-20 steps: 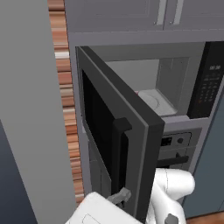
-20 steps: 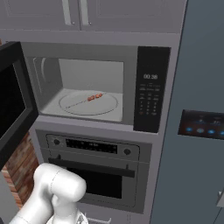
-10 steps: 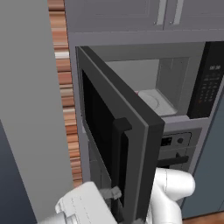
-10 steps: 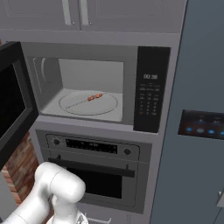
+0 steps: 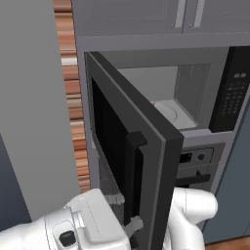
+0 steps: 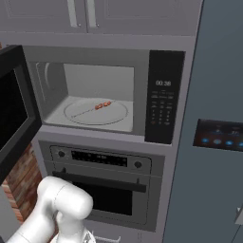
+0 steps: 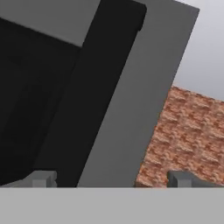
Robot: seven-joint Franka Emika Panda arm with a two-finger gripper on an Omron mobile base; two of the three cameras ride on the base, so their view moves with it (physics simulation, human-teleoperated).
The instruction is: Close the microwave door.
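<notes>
The microwave door (image 5: 113, 128) stands swung wide open to the left, dark-grey framed with a black glass window and a vertical black bar handle (image 5: 134, 181). From the other side its edge (image 6: 15, 108) shows at the left. The microwave (image 6: 97, 95) has a light-grey cavity, a white turntable (image 6: 95, 112) carrying a small red food item (image 6: 102, 105), and a black keypad strip (image 6: 163, 102). My gripper (image 5: 124, 213) is open, low in front of the door's outer face beside the handle. In the hand view my gripper (image 7: 111, 179) faces the handle (image 7: 94, 94) and the grey door frame (image 7: 142, 94), with nothing held.
An oven (image 6: 102, 182) with knobs and a horizontal black handle sits under the microwave. A brick wall strip (image 5: 73, 110) and a tall grey panel (image 5: 29, 107) lie left of the door. A grey-blue fridge panel (image 6: 218, 133) is at the right, cabinets (image 6: 95, 16) above.
My hand has moved left and up along the lower part of the door's outer face, closer to the handle. The door stands at the same angle.
</notes>
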